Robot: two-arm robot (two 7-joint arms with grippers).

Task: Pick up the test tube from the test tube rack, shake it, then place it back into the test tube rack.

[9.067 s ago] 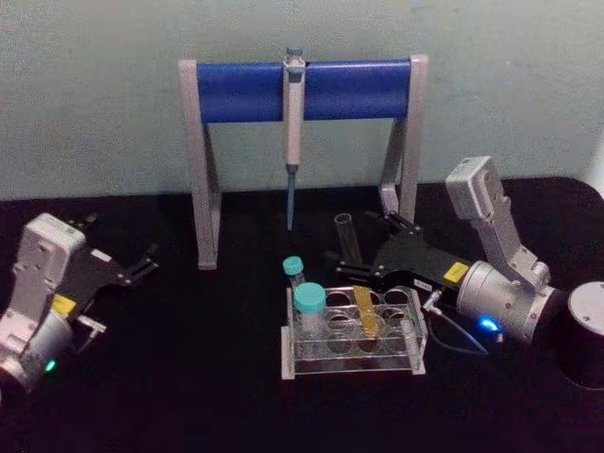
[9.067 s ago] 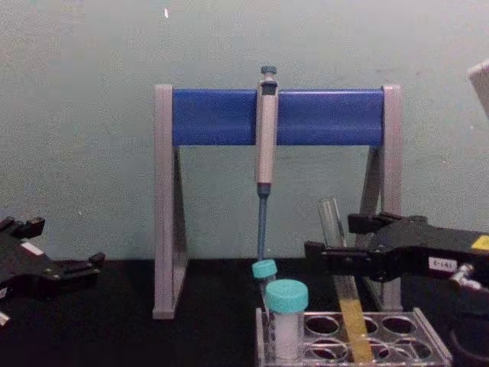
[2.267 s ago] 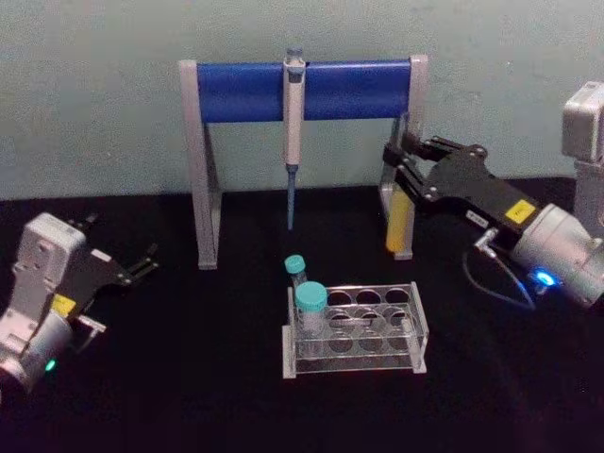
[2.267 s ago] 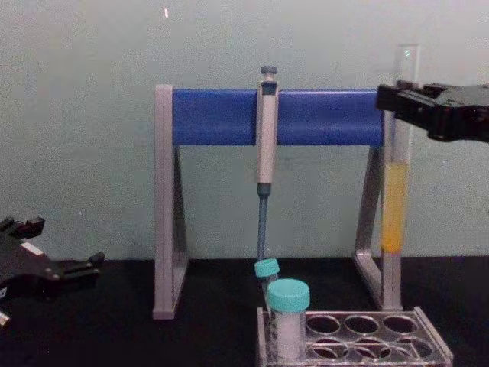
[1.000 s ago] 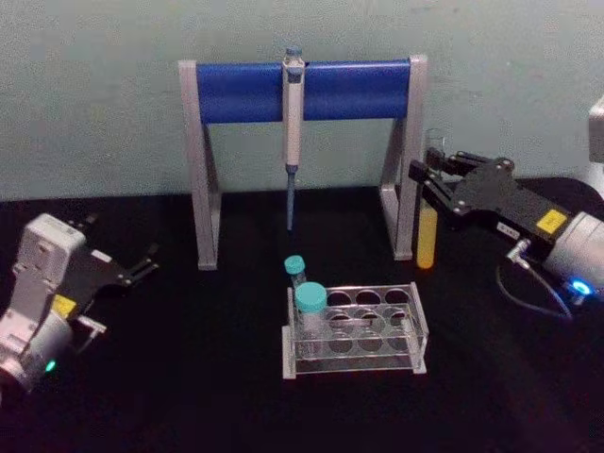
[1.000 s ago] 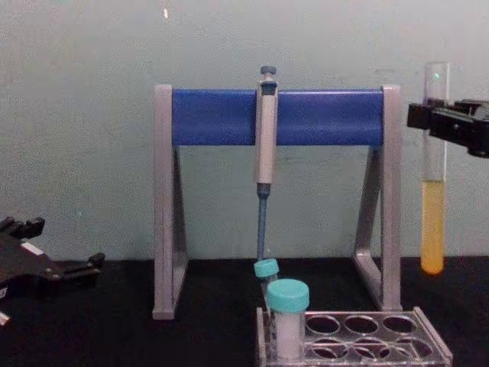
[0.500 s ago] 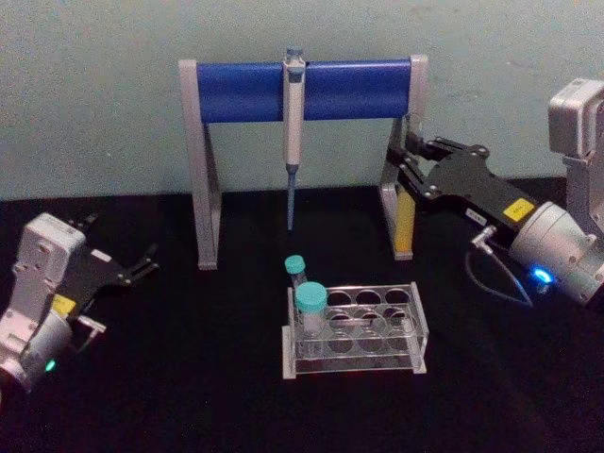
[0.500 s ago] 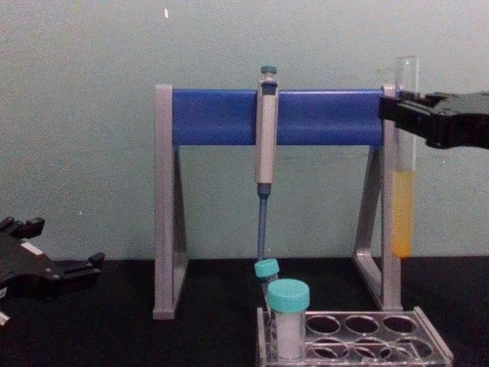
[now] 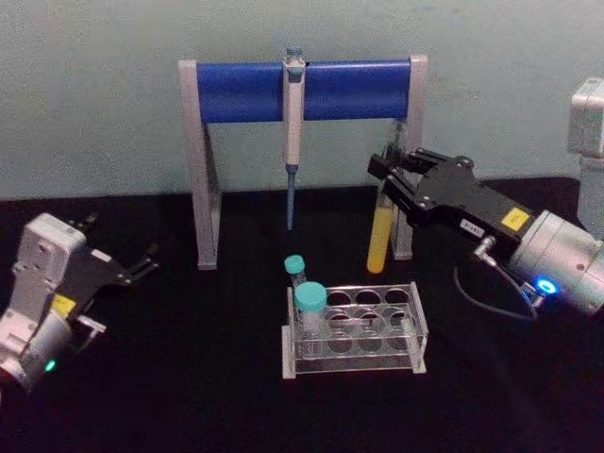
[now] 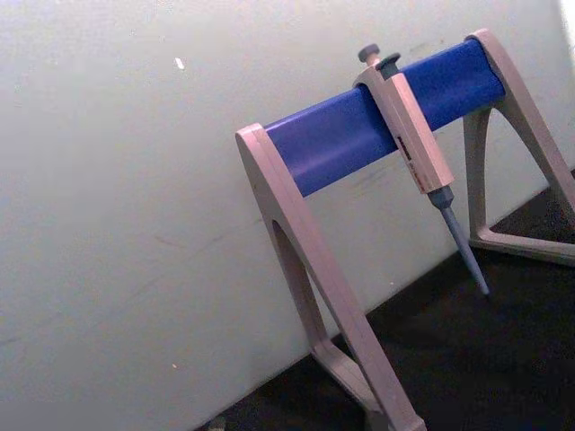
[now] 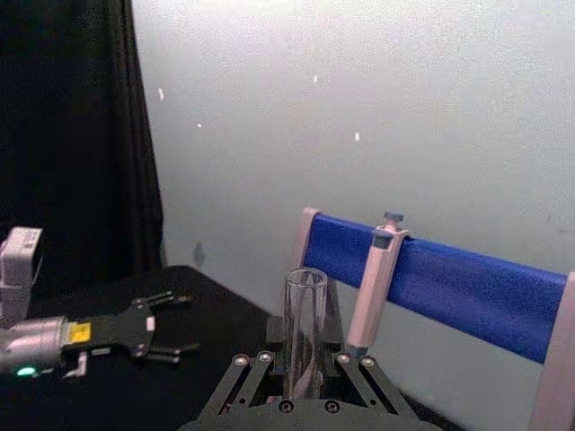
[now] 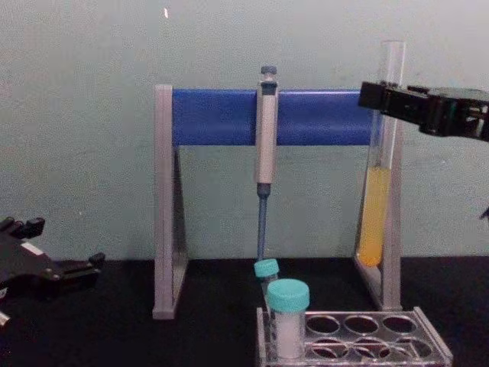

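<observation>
Well above and behind the right rear corner of the test tube rack (image 9: 354, 364), the right gripper (image 9: 393, 177) pinches the test tube (image 9: 380, 236) near its open top, fingers pressed on the glass. The tube hangs almost upright, its rounded bottom clear of the rack's holes, with yellow-orange liquid in its lower part. Two teal-capped vials (image 9: 309, 304) stand at the rack's left end. Behind the rack stands the pipette stand (image 9: 245, 92) with its pipette (image 9: 293, 113). Far left of the rack, the left gripper (image 9: 145, 261) rests low with fingers spread
</observation>
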